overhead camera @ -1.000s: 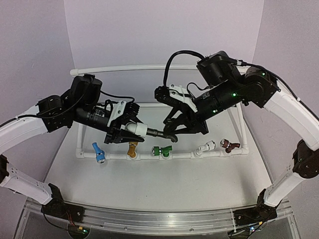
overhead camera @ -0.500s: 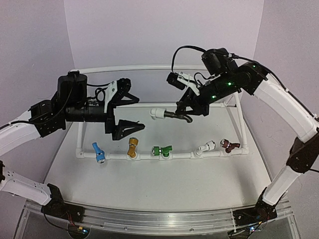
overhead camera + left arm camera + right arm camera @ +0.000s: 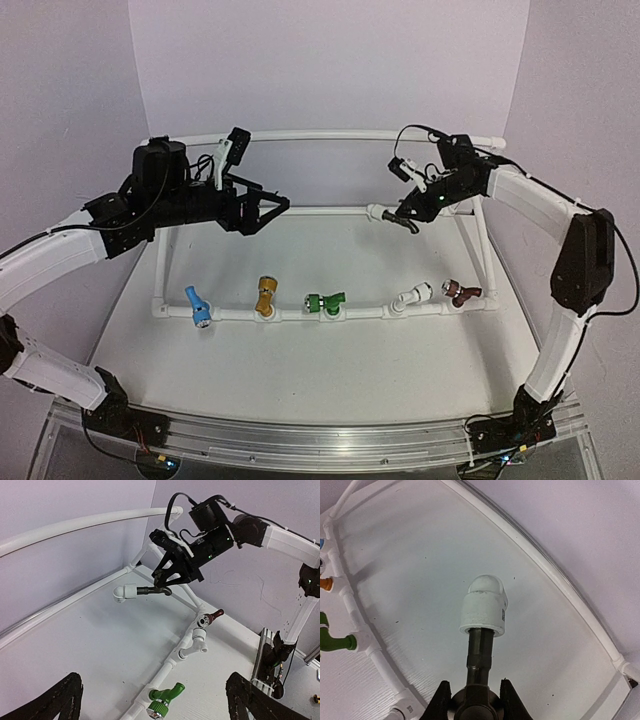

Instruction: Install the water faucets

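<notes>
My right gripper (image 3: 408,214) is shut on the dark grey faucet (image 3: 396,216), which it holds in the air at the back right, above the rear bar of the pipe frame. Its white fitting (image 3: 375,211) points left. In the right wrist view the stem (image 3: 480,647) runs up from between my jaws to the white fitting (image 3: 484,607). My left gripper (image 3: 262,178) hangs wide open at the back left, holding nothing and well apart from the faucet. Its fingertips (image 3: 65,700) show at the bottom corners of its own view, and the held faucet (image 3: 145,590) lies ahead.
On the front pipe (image 3: 290,314) of the white frame sit blue (image 3: 197,305), gold (image 3: 265,297), green (image 3: 325,302), white (image 3: 410,296) and maroon (image 3: 460,291) faucets. A raised white rail (image 3: 330,135) crosses the back. Purple walls close in on three sides.
My left gripper has let go of the faucet's white fitting, opened wide and pulled back to the left. My right arm has carried the faucet up, back and to the right.
</notes>
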